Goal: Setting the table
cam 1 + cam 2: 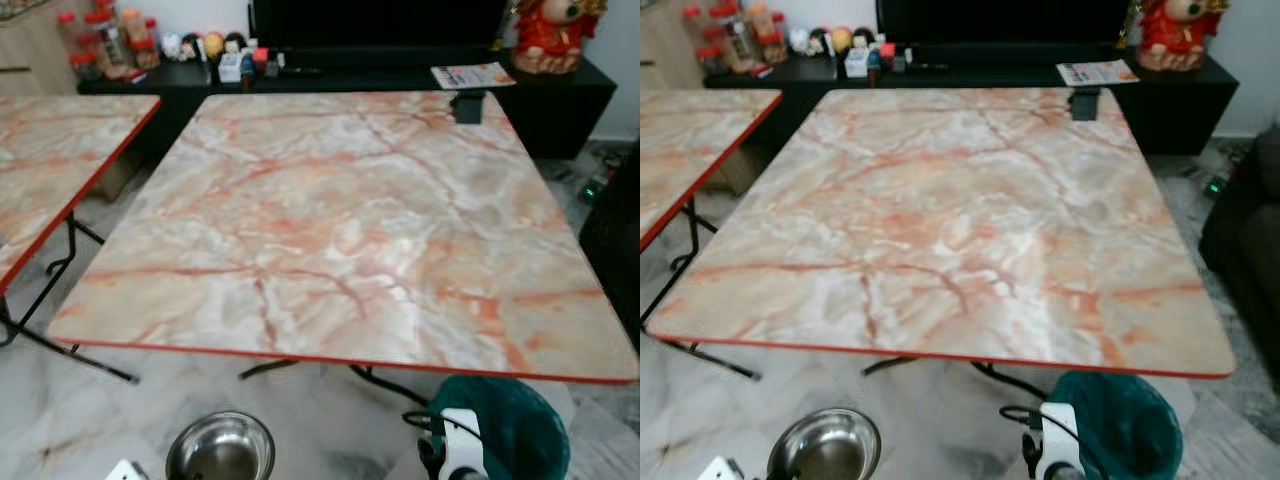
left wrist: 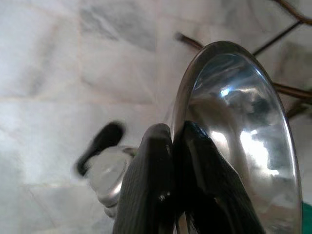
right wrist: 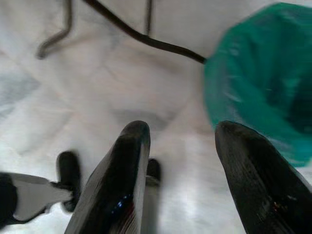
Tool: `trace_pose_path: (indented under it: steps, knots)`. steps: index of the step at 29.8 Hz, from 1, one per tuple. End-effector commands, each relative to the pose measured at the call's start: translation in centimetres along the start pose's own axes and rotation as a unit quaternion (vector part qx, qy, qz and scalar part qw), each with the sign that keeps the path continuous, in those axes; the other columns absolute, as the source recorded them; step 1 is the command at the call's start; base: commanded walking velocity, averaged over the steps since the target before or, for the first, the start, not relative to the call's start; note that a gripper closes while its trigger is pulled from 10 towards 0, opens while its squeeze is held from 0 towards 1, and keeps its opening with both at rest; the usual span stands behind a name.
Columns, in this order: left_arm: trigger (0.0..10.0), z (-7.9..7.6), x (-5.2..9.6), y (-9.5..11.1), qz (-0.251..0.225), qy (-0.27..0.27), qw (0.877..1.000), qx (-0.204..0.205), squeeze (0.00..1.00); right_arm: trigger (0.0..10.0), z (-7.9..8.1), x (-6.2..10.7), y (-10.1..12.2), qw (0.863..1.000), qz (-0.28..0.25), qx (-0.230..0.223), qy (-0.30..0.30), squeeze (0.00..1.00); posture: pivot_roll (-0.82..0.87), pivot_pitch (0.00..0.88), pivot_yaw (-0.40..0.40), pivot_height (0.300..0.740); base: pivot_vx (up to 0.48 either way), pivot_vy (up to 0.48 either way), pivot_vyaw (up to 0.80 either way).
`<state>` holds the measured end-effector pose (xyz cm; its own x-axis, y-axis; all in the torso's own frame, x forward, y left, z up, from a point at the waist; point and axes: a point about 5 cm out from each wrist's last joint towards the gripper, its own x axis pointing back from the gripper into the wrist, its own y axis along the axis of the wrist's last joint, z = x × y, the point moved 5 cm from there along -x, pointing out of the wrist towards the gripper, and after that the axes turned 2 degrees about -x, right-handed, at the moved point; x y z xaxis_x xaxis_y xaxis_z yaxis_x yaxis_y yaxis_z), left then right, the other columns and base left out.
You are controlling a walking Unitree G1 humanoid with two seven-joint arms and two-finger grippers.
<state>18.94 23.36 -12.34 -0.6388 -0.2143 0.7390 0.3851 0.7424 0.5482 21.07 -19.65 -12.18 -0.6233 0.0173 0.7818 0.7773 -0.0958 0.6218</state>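
A marble-patterned folding table (image 1: 340, 230) with a red edge stands in front of me, its top bare except for a small dark object (image 1: 467, 106) at the far right. My left gripper (image 2: 174, 146) is shut on the rim of a steel bowl (image 1: 221, 449), held low, below the table's near edge. In the left wrist view the bowl (image 2: 243, 141) is pinched between the two black fingers (image 2: 151, 185). My right gripper (image 3: 183, 146) hangs open over the floor with nothing between its fingers (image 3: 122, 175), beside a green-lined bin (image 3: 263, 83).
A second marble table (image 1: 55, 160) stands at the left. A black TV cabinet (image 1: 400, 75) at the back carries jars, small items, a magazine and a red figurine (image 1: 548, 35). The green-lined bin (image 1: 510, 425) sits under the table's near right corner. A dark sofa (image 1: 1250, 240) is at the right.
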Motion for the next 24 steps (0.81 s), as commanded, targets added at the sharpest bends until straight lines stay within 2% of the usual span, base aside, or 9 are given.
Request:
trace_pose_path:
  steps: [1, 10, 14, 17, 20, 21, 24]
  knots:
    - [10.0, 1.0, 0.3, -0.6, 0.011, 0.013, 1.0, -0.008, 0.0, 10.0, 0.5, -0.1, 0.1, 1.0, -0.002, -0.004, 0.005, 0.0, 0.03, 0.067, 0.021, 0.74, 0.0, 0.0, 0.0]
    - [10.0, 1.3, 0.3, -0.5, 0.011, 0.015, 1.0, -0.014, 0.0, 10.0, 0.5, 0.0, -0.2, 1.0, 0.001, -0.006, 0.004, 0.0, 0.03, 0.062, 0.027, 0.74, 0.0, 0.0, 0.0]
    - [10.0, 2.5, 0.5, 0.7, -0.019, 0.046, 0.999, -0.02, 0.0, 10.0, 0.5, 0.0, -0.5, 1.0, 0.003, -0.007, 0.004, 0.0, 0.02, 0.049, 0.037, 0.74, 0.0, 0.0, 0.0]
    - [10.0, 4.4, 1.1, 2.8, -0.084, 0.083, 0.992, 0.036, 0.0, 10.0, 0.4, 0.1, -0.7, 1.0, 0.006, -0.005, 0.004, 0.0, 0.03, 0.026, 0.029, 0.74, 0.0, 0.0, 0.0]
    - [10.0, 5.2, 1.4, 3.5, -0.106, 0.096, 0.988, 0.055, 0.0, 10.0, 0.4, 0.1, -0.7, 1.0, 0.007, -0.001, 0.005, 0.0, 0.04, 0.018, 0.023, 0.74, 0.0, 0.0, 0.0]
    - [10.0, 5.8, 1.6, 4.4, -0.129, 0.102, 0.983, 0.075, 0.0, 10.0, 0.3, 0.1, -0.7, 1.0, 0.008, 0.003, 0.005, 0.0, 0.05, 0.011, 0.014, 0.74, 0.0, 0.0, 0.0]
    - [10.0, 6.8, 2.1, 6.6, -0.177, 0.116, 0.972, 0.101, 0.0, 10.0, 0.1, 0.1, -0.6, 1.0, 0.009, 0.009, 0.006, 0.0, 0.07, 0.004, 0.002, 0.74, 0.0, 0.0, 0.0]
